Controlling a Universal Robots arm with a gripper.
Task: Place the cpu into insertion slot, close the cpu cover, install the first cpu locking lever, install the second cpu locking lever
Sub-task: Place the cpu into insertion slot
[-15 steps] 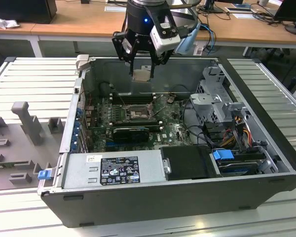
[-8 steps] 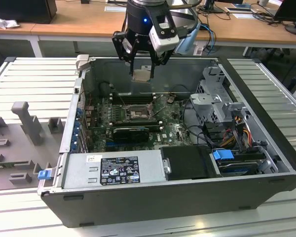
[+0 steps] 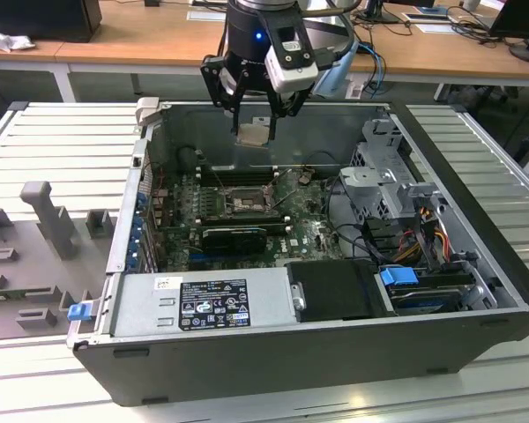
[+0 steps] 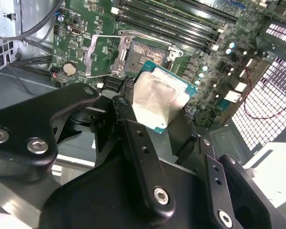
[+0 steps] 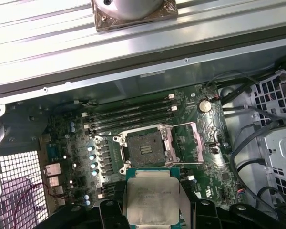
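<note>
On a ribbed grey desk (image 3: 62, 141), over an open computer case (image 3: 291, 339): gripping the cpu (image 3: 254, 134) in a clenched claw (image 3: 254, 123), above the bare insertion slot (image 3: 244, 201), cpu cover (image 5: 188, 143) swung aside. Best lowered flat, squared.

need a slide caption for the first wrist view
The gripper holds the cpu clear of the motherboard, whose insertion slot lies open and empty.

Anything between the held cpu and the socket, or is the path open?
Nothing visible. The gripper holds the small silver-topped square cpu above the open case; the black-rimmed square insertion slot lies bare inside, its grey metal-frame cpu cover swung open beside it.
</note>
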